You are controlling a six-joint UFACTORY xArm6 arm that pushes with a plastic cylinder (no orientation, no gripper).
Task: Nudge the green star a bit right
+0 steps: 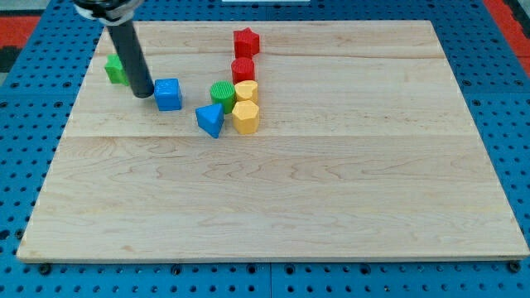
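1. Our pale wooden plank surface [273, 199] fills most of the view, lying on a blue pegboard [25, 165] that shows around its edges.
2. Our arm ends in a straight dark rod [131, 58] that enters from the view's top left and runs steeply down, leaning slightly toward the view's right. We carry no claw, so there is no wide or narrow state to report.
3. Our tip [142, 94] rests on the surface between two blocks: the green star block [115, 69] is just to its left and slightly higher in the view, partly hidden behind the rod, and the blue cube block [168, 94] is just to its right. We cannot tell whether the tip touches either one.
4. The green star block, the task's thing, sits near the surface's upper left corner, well apart from the main cluster.
5. To the right of the blue cube lies a blue triangular block [210, 120], lower in the view.
6. A yellow hexagonal block [246, 117] sits just right of the blue triangular block, with a second yellow block [247, 90] directly above it, touching or nearly so.
7. A green cylinder block [223, 95] stands just left of the upper yellow block.
8. A red cylinder block [243, 69] sits above the yellow pair, and a red star block [246, 41] lies above that, nearest the view's top.
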